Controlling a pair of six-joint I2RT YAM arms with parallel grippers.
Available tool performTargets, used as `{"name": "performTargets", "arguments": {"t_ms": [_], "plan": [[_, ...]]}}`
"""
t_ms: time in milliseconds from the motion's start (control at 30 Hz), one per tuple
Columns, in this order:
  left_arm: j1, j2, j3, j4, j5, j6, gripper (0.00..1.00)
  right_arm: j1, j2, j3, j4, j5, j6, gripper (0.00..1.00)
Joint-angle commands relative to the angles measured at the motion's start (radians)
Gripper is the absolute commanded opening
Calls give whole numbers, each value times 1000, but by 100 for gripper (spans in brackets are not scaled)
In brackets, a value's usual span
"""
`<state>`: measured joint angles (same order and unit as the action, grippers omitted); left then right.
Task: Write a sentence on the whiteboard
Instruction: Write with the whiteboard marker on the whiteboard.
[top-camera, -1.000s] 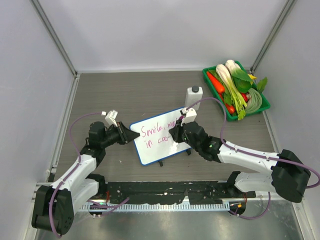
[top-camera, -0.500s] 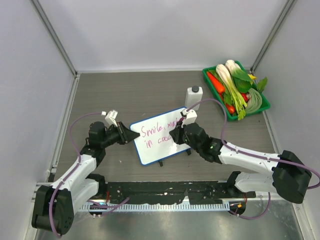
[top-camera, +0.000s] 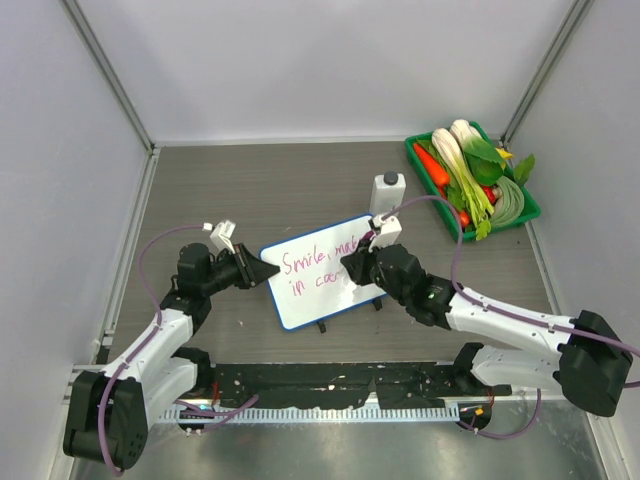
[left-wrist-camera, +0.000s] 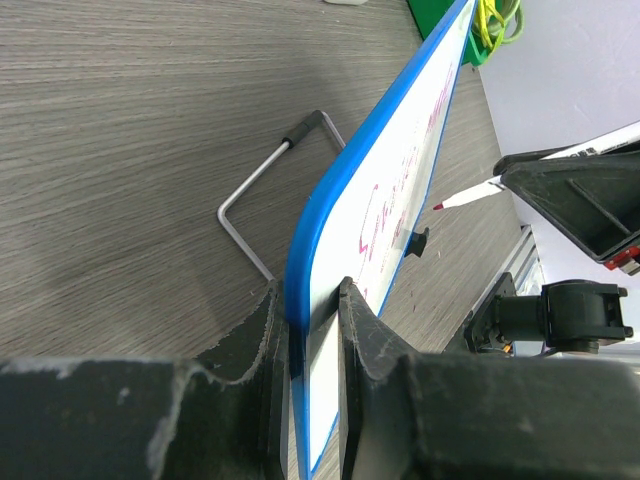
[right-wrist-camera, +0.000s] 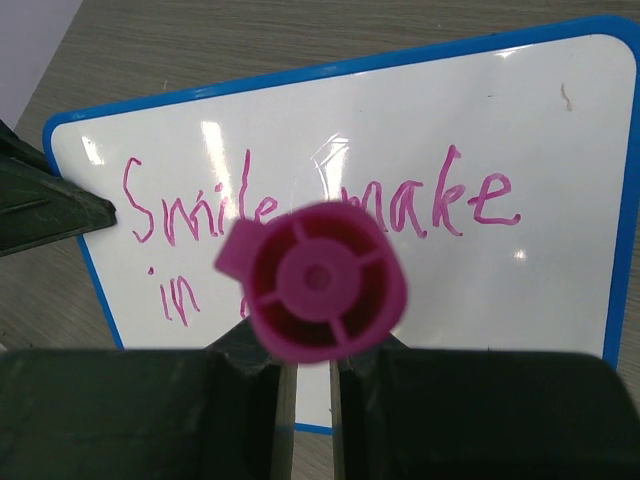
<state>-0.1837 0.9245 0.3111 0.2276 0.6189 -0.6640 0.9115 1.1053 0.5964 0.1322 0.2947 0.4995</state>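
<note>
The whiteboard (top-camera: 305, 305) stands tilted at the table's middle, blue-rimmed. The magenta sentence (top-camera: 322, 262) reads "Smile make" with "in" and a few more strokes below; it also shows in the right wrist view (right-wrist-camera: 440, 205). My left gripper (top-camera: 262, 273) is shut on the board's left edge (left-wrist-camera: 300, 260). My right gripper (top-camera: 352, 268) is shut on a magenta marker (right-wrist-camera: 315, 280), seen end-on, which hides part of the second line. In the left wrist view the marker tip (left-wrist-camera: 462, 196) sits just off the board face.
A white bottle (top-camera: 387, 192) stands behind the board. A green tray (top-camera: 530, 208) of vegetables sits at the back right. The board's wire stand (left-wrist-camera: 250, 195) rests on the table behind it. Grey walls close in the left, back and right.
My right arm has shifted slightly to the right along the second line with the marker. The left gripper and the board have not moved.
</note>
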Motion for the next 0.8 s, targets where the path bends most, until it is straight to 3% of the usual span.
{"name": "performTargets", "arguments": {"t_ms": [0,767], "plan": [[16,7,-15,-42,-166,116,0,-16,-16,48,35,27,-4,1],[18,7,-17,-40,-165,115,0,-37,77,19,76,4,0,2]]}}
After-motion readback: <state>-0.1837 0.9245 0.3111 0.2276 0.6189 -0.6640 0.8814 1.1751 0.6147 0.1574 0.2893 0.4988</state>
